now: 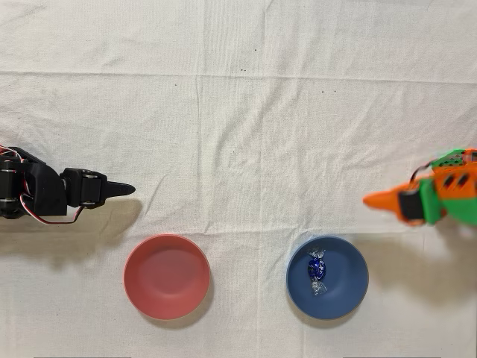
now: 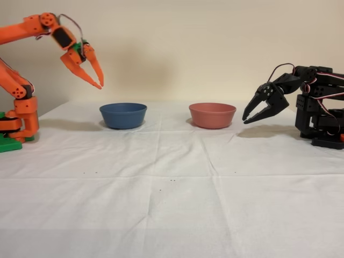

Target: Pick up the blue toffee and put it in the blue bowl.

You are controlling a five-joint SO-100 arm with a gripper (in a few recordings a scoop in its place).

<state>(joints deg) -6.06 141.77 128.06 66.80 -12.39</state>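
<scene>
Overhead view: the blue toffee (image 1: 317,269), a tiny oval candy in shiny dark-blue foil with twisted silvery-clear ends, lies inside the round matte dark-blue bowl (image 1: 350,297), slightly toward the left of the bowl's floor and inside the rim. Judged from this layout, the placing step is complete; nothing remains on the cloth to collect.

The orange two-finger gripper (image 2: 99,81) hangs in the air above and to the left of the dark-blue bowl in the fixed view, tips pointing down toward it. The jaws are shut at the tips and hold nothing. This pose fits the time after a release above the bowl, with the arm kept high so that it does not strike the rim. In the overhead view the gripper (image 1: 371,200) sits up and to the right of the bowl, its shadow falling on the cloth beside the rim.

The round matte red-pink bowl (image 1: 166,276) stands level with the dark-blue bowl and well apart from it, to its left in the overhead view. The idle black arm (image 1: 45,195) rests beyond the red-pink bowl, far from the dark-blue bowl.

Clearances: the bench carries a creased white cloth (image 1: 238,112). A broad stretch of cloth lies open beyond the dark-blue bowl toward the top of the overhead view. The gap between the two bowls is open. The dark-blue bowl sits near the lower edge of the overhead view, so room on that side cannot be judged.
</scene>
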